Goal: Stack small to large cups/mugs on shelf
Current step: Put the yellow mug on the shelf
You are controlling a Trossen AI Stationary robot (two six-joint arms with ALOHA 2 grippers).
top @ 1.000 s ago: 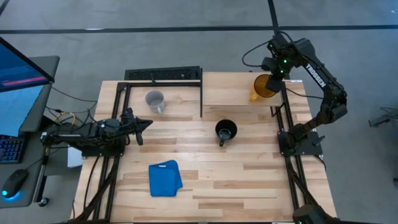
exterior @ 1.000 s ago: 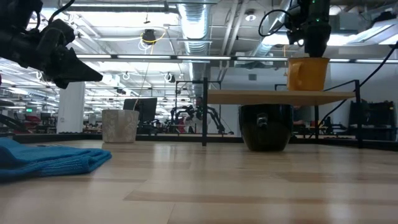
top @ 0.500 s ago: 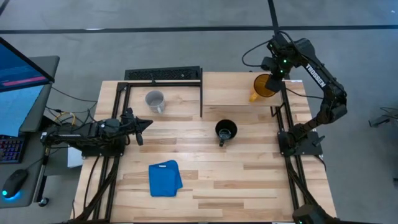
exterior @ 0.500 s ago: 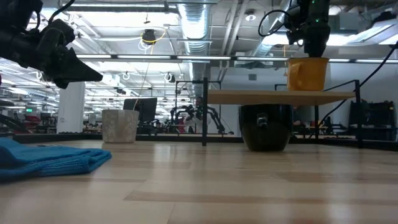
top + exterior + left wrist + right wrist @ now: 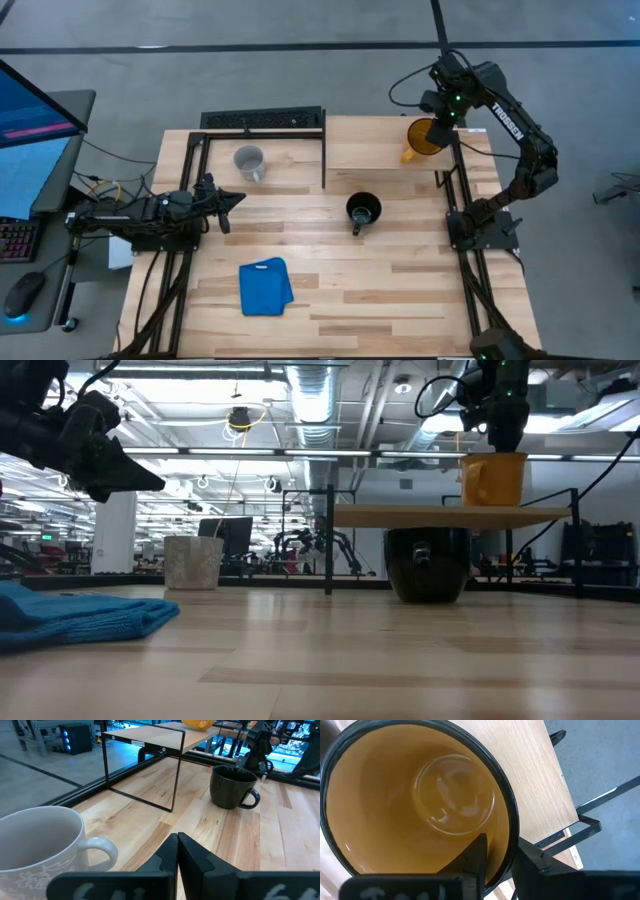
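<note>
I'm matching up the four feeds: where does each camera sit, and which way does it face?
High: overhead, straight down; table, both arms.
Low: tabletop height, level; black mug in front of shelf.
Left wrist: behind the shut left gripper, toward grey mug.
Right wrist: above the yellow mug, right gripper clamping its rim.
Shared: yellow mug in high, low and right wrist.

Grey concrete floor (image 5: 300,70), exposed ceiling ducts (image 5: 310,390), a monitor (image 5: 35,110) at left.

The table (image 5: 400,290) is evenly lit from overhead, with soft shadows. Glare is seen on ceiling lights (image 5: 250,420); near objects are blurred.
</note>
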